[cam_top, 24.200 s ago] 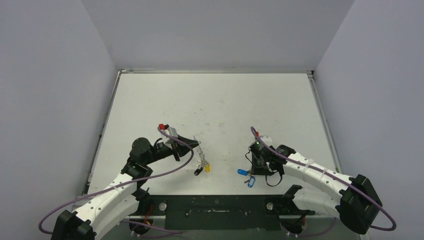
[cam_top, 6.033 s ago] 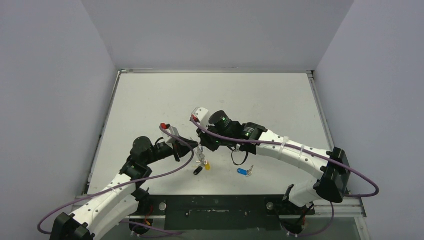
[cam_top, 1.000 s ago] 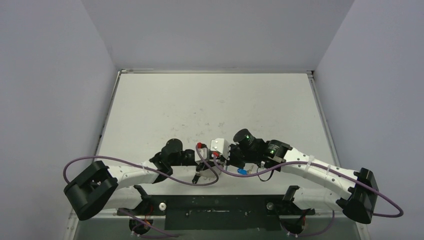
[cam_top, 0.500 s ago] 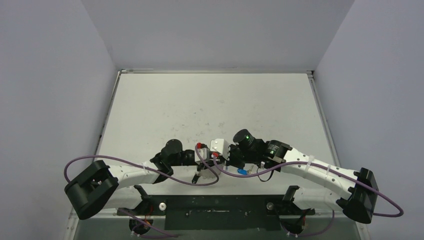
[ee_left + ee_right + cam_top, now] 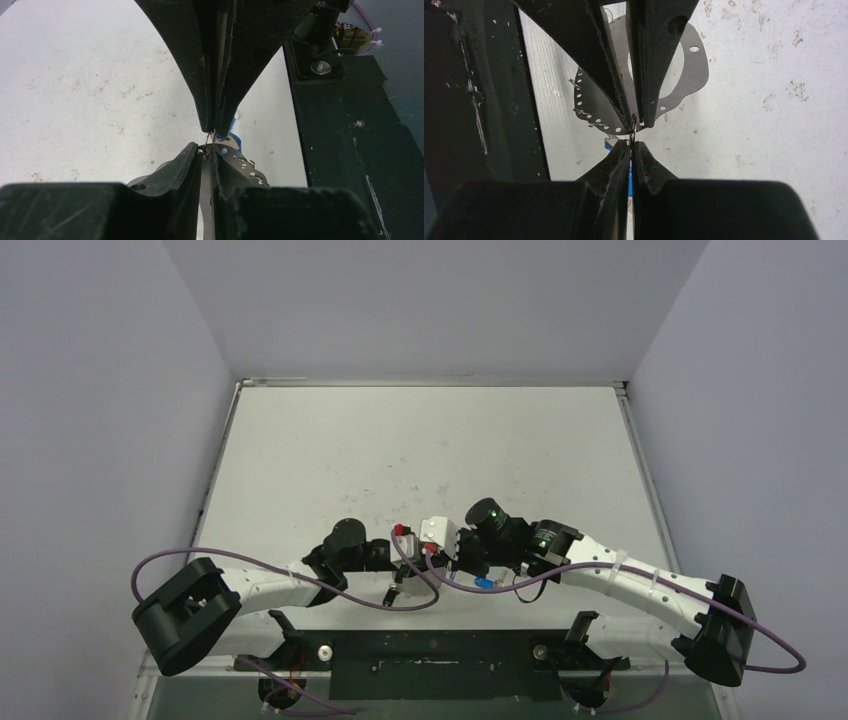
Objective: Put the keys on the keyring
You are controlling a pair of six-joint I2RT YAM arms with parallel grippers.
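- We are finding the keyring [image 5: 634, 123], a flat grey piece of metal with holes along its edge, raised off the table [image 5: 420, 440] just beyond the middle of the black mounting plate [image 5: 430, 665].
- We are recording the right gripper [image 5: 630, 145] as pinched tight on a thin wire loop. The left gripper [image 5: 206, 150] is standing narrow against it, and we cannot tell whether it is gripping.
- We are noting the blue key [image 5: 483, 582] lying loose just beyond the plate, beside the right gripper.
- We are judging threading as under way: a black-tagged key is already hanging from the keyring, but the blue key at least is remaining.
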